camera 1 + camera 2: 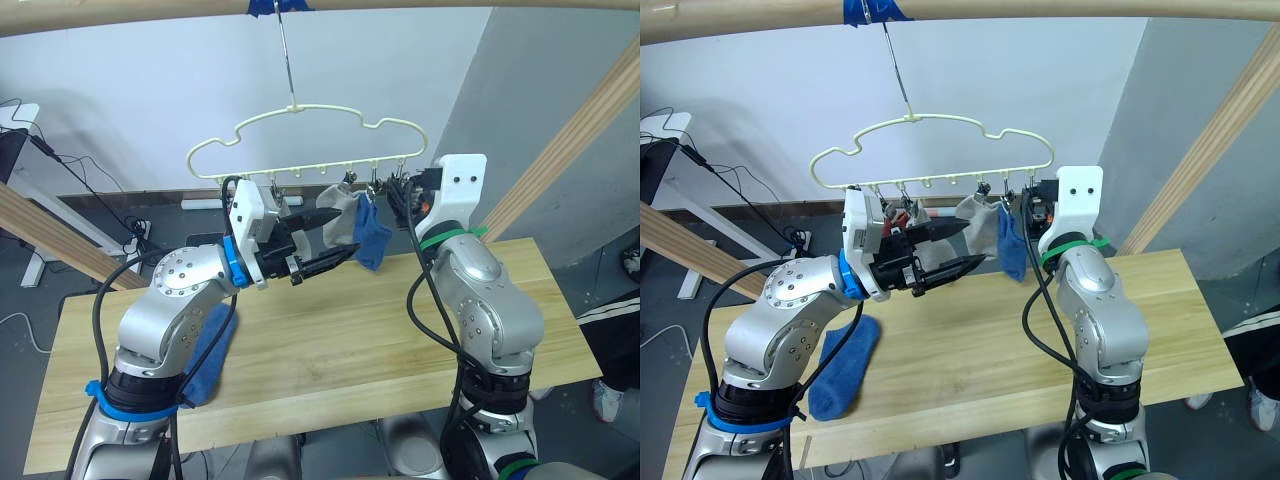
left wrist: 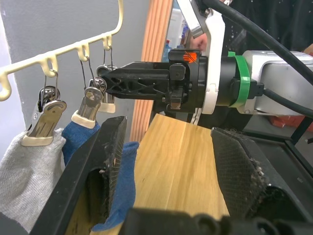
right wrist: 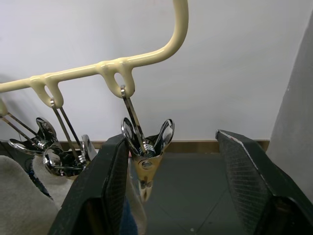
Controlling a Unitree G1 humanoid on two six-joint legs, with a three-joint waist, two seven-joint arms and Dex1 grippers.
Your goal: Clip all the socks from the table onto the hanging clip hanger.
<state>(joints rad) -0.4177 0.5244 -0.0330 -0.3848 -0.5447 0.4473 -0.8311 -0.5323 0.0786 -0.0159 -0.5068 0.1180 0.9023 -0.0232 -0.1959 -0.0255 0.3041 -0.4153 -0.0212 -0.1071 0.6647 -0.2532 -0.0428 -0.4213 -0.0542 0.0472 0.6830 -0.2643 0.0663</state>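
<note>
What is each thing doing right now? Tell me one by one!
clip hanger: hanging from the beam by its hook
grey sock: clipped, hanging
blue sock: clipped, hanging
blue sock on the table: lying flat, unclipped
left gripper: open
right gripper: open, by an empty clip

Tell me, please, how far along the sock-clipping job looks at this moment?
Done: a grey sock and a blue sock hang clipped on the clip hanger. In hand: nothing; the left gripper and right gripper are open and empty near the clips. Left: another blue sock lies on the table.
</note>
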